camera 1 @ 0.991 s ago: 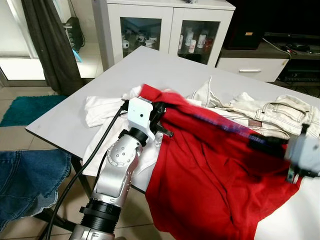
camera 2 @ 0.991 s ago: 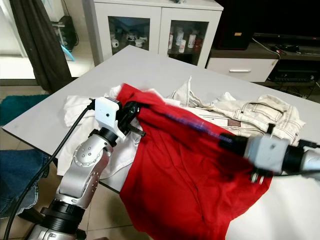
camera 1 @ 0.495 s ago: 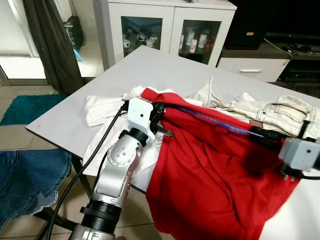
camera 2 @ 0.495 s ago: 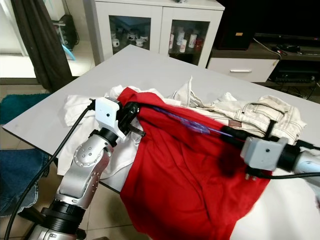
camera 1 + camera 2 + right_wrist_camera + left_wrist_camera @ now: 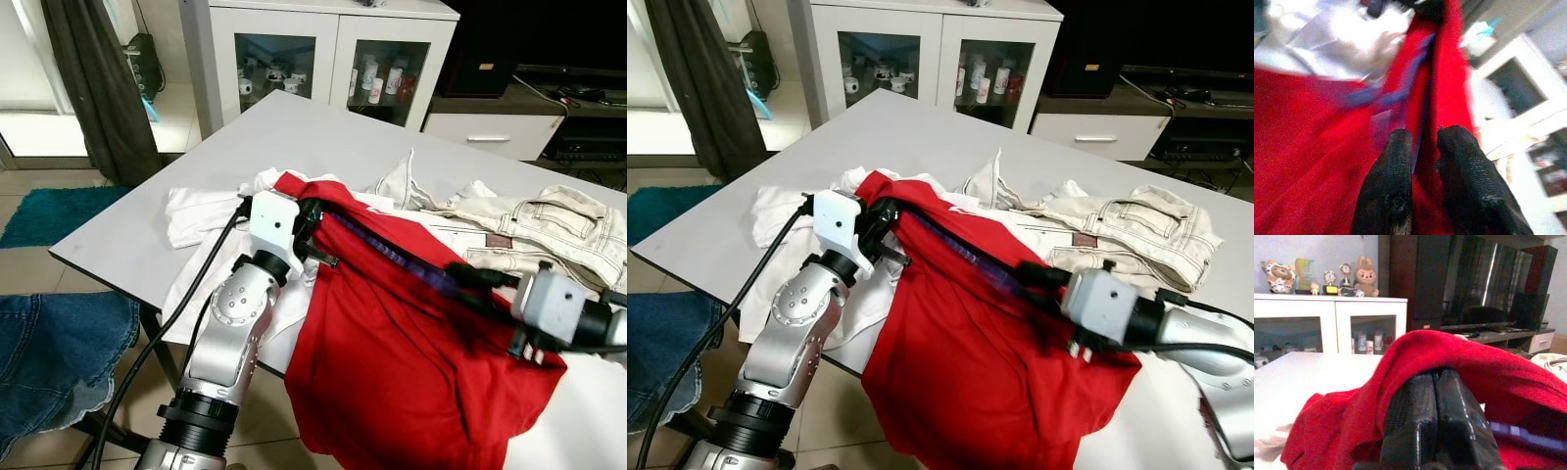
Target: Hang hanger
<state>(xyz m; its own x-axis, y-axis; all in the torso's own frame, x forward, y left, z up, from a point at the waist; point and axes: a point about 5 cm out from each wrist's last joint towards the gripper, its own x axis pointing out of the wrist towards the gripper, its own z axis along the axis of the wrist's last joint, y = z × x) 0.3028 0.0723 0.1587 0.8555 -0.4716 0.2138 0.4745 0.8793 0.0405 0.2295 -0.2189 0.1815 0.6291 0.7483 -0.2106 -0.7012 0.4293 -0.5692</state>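
While left claw (image 5: 312, 223) holds, right claw (image 5: 468, 277) slid leftward

hanger (image 5: 392, 257) mostly hidden inside red shirt (image 5: 411, 372)

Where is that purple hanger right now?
The purple hanger runs inside the red shirt, between the left claw and right claw, over the table.

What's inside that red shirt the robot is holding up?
A purple hanger bar shows inside the red shirt, running between the left hand and right hand. Its ends and hook are covered.
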